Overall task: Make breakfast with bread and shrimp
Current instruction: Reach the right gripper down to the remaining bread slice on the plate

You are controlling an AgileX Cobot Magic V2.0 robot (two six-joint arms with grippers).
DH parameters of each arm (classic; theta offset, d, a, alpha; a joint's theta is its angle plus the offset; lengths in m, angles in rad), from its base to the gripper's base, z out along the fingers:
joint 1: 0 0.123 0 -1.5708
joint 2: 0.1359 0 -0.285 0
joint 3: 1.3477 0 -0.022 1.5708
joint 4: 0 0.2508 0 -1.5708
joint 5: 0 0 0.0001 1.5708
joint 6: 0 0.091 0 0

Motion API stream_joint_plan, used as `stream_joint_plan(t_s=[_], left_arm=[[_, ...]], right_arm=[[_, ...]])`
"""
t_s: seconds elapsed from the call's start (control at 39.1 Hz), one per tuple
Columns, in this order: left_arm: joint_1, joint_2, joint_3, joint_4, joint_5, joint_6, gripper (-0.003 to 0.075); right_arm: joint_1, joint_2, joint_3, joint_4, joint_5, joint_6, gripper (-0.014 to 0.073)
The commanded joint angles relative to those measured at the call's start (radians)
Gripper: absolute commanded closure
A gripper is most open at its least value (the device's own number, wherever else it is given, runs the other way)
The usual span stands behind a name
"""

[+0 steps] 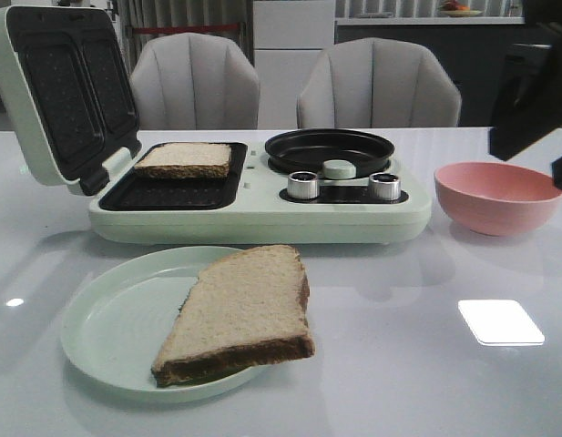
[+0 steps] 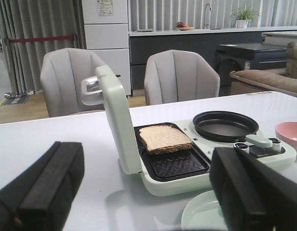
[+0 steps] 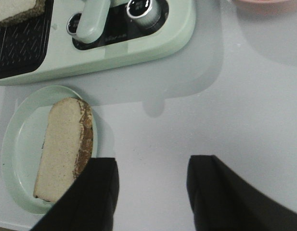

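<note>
Both grippers hang open and hold nothing. Seen from its wrist camera, the right gripper (image 3: 150, 192) has its dark fingers spread wide at the lower edge of the frame, bare table between them, just beside the plate (image 3: 13, 144). The left gripper (image 2: 148, 192) likewise shows two padded fingers far apart in the foreground of its own view, clear of everything.

One slice of bread (image 1: 240, 309) lies on the pale green plate (image 1: 98, 319) in the lower centre of the front view, its crust corner jutting past the rim. A second slice (image 1: 183, 158) sits on the dark grill plate of the breakfast maker (image 1: 262, 214), left of centre, under the raised lid (image 1: 57, 91). No shrimp can be seen; the inside of the pink bowl (image 1: 495, 196) at the right is hidden.

Bread like this is probably light, soft and easily crushed or torn, and would likely sag if pinched at one corner. The overhanging crust edge looks like the firmest place to grip, with gentle closing pressure.
</note>
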Motion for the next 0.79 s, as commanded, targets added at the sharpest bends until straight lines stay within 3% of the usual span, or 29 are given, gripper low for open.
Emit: stream_joint_plan(t_s=[0.0,0.28,0.41,0.61,0.77], left_arm=[[-0.008,-0.015,-0.026,-0.002,-0.079,-0.013,0.0137],[-0.008,-0.015,-0.026,-0.002,-0.079,-0.013,0.0137],[-0.008,-0.015,-0.026,-0.002,-0.079,-0.013,0.0136],[-0.008,-0.015,-0.026,-0.002,-0.079,-0.013,0.0136],[-0.008,-0.015,-0.026,-0.002,-0.079,-0.013,0.0136]], right_arm=[[0.002,0.081,-0.094,0.108,0.015,-0.077,0.0149],[0.002,0.367,-0.218,0.571,0.159,-0.473,0.0149],[0.007,0.459,-0.228,0.723,0.173,-0.645,0.0149],[0.069,0.581,-0.231,0.833,0.164,-0.785,0.0149],[0.093,0.645,-0.257,0.846,0.167,-0.804,0.0149]])
